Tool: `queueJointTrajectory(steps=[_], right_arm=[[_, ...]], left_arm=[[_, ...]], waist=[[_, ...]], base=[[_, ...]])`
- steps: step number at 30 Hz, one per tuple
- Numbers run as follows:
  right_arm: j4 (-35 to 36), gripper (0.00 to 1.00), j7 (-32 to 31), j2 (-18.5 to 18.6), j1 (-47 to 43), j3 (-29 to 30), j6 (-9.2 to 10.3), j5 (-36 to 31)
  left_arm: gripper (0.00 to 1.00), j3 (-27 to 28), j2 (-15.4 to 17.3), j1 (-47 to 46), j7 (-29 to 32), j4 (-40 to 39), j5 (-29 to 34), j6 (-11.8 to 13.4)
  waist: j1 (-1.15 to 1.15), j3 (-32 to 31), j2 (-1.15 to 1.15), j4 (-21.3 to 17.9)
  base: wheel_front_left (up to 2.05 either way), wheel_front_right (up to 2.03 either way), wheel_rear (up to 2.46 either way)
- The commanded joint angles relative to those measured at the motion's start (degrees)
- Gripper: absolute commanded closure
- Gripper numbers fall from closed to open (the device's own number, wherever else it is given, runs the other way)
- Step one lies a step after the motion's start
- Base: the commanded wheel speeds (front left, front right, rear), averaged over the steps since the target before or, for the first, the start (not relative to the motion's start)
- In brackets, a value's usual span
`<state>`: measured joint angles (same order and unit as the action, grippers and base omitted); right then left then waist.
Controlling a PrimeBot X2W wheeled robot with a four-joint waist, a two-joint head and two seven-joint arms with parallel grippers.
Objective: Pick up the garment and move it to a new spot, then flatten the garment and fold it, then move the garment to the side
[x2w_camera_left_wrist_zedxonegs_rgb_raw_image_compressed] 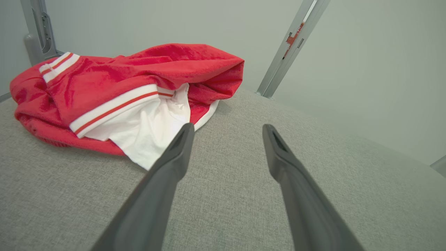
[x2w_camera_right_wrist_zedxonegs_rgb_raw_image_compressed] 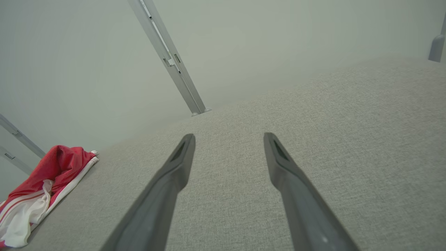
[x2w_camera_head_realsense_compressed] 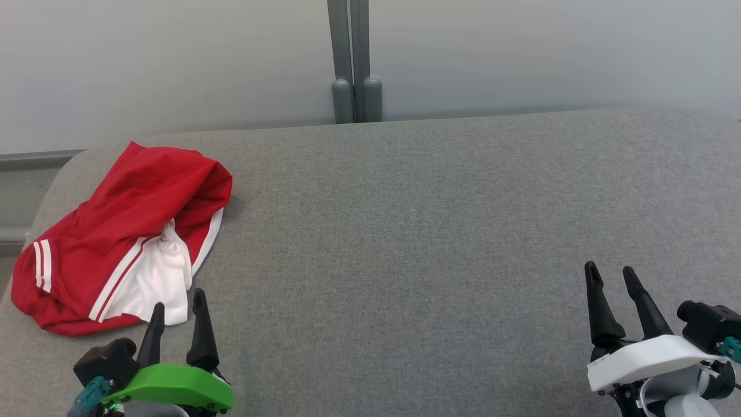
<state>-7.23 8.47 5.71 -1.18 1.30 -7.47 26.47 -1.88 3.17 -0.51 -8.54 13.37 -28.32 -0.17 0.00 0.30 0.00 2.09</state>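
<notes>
Garment (x2w_camera_head_realsense_compressed: 116, 231): soft red cloth with a white lining and striped trim, crumpled in a rounded heap. It lies left of the grey post (x2w_camera_head_realsense_compressed: 353, 58), close to the surface's (x2w_camera_head_realsense_compressed: 405, 231) rounded left edge. Right of the post the grey, woven-textured surface runs wide and flat. Left hand (x2w_camera_head_realsense_compressed: 178, 299) is left of the post, fingers apart, holding nothing, tips just beside the garment's white hem. Right hand (x2w_camera_head_realsense_compressed: 609, 267) is far right of the post, fingers apart, holding nothing.

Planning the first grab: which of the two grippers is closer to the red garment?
The left gripper, green-cased, its fingertips right by the white edge of the garment; the white-cased right gripper is far across the grey surface.
</notes>
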Motion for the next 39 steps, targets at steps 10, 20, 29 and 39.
queueJointTrajectory(steps=[10,20,29,39], right_arm=[[1.94,0.0,1.91,0.91,-0.95,1.09,-0.03,-6.07],[2.72,0.0,3.19,0.84,-2.18,3.22,-0.03,-10.77],[3.19,0.0,4.28,1.03,-2.87,3.38,-0.03,-15.07],[3.09,0.0,5.41,0.47,-3.78,3.97,-0.03,-18.84]], left_arm=[[0.0,-1.57,1.14,0.62,-1.8,-1.73,7.47,0.5],[0.0,-2.15,1.81,1.47,-3.1,-2.17,12.68,0.78],[0.0,-2.5,1.99,1.75,-4.18,-2.67,17.03,1.1],[0.0,-2.64,2.04,2.11,-5.24,-2.85,21.3,1.28]], waist=[[0.0,-0.23,0.0,0.45],[0.0,-0.4,0.0,0.51],[0.0,-0.24,0.0,0.78],[0.0,-0.2,0.0,0.57]], base=[[0.0,0.0,0.0],[0.0,0.0,0.0],[0.0,0.0,0.0],[0.0,0.0,0.0]])
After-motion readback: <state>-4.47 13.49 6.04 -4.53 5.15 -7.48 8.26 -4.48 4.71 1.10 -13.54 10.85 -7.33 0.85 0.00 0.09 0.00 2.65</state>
